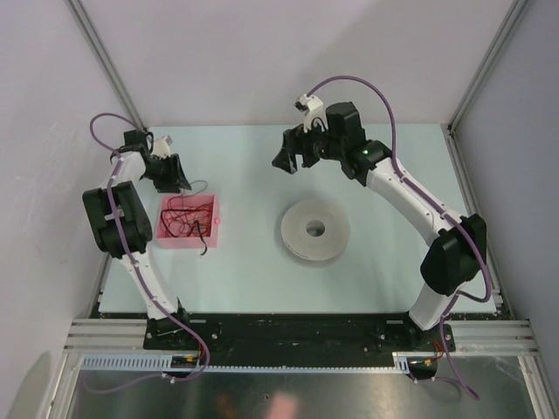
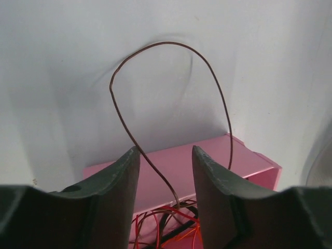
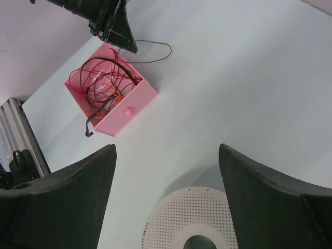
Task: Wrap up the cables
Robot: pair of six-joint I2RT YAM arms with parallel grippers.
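Your left gripper (image 2: 165, 151) is hanging over the far edge of the pink box (image 1: 179, 242) at the left of the table (image 1: 253, 166). Its fingers are standing apart, with one brown loop of the cables (image 2: 171, 43) arching up through the gap, unclamped. The rest of the cables are lying tangled inside that box, one dark strand hanging over its near wall. Your right gripper (image 3: 167, 150) is hovering with its fingers spread wide and gripping nothing, just beyond the pale round spool (image 1: 297, 240), which is sitting right of the box.
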